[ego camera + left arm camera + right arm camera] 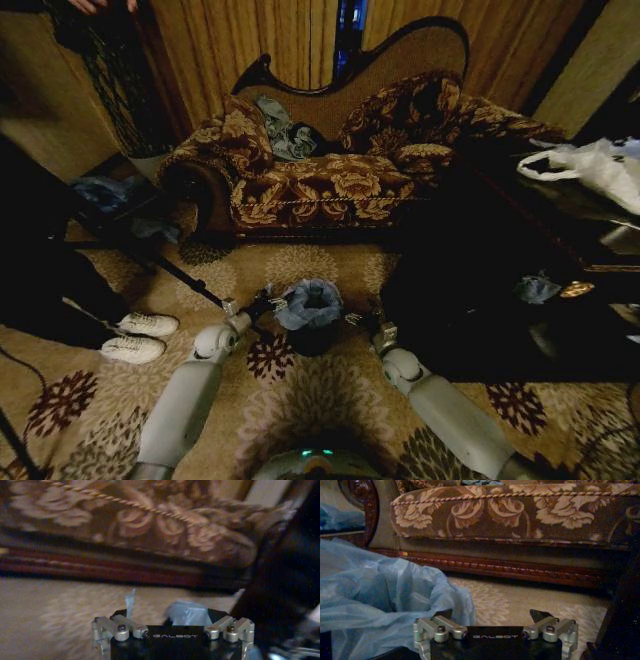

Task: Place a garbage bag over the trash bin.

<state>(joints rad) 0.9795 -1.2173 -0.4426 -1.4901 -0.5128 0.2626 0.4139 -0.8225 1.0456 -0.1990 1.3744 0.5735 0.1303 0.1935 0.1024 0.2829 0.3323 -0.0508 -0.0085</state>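
Near us, on the flowery carpet [300, 400], our two grey arms reach out to a small, round black trash bin [312, 340]. It stands on the floor between them. A thin, crinkly, light blue plastic garbage bag [310, 303] sits puffed up on top of the bin and hides its rim.

Our left gripper [268, 301] is at the bag's left edge. From the wrist, a bit of blue film pokes up between its fingers, but they are open and not pinching the bag. Our right gripper [495, 617] is just right of the bin. Its fingers are spread apart, with nothing between them.

The bag is soft and floppy. We think it still needs pulling down all round the rim. We should tug gently so the thin film does not tear. We should pull both sides evenly so the light bin does not tip.

Farther off stands a brown sofa [320, 185] with big woven flowers and a dark carved wooden frame.
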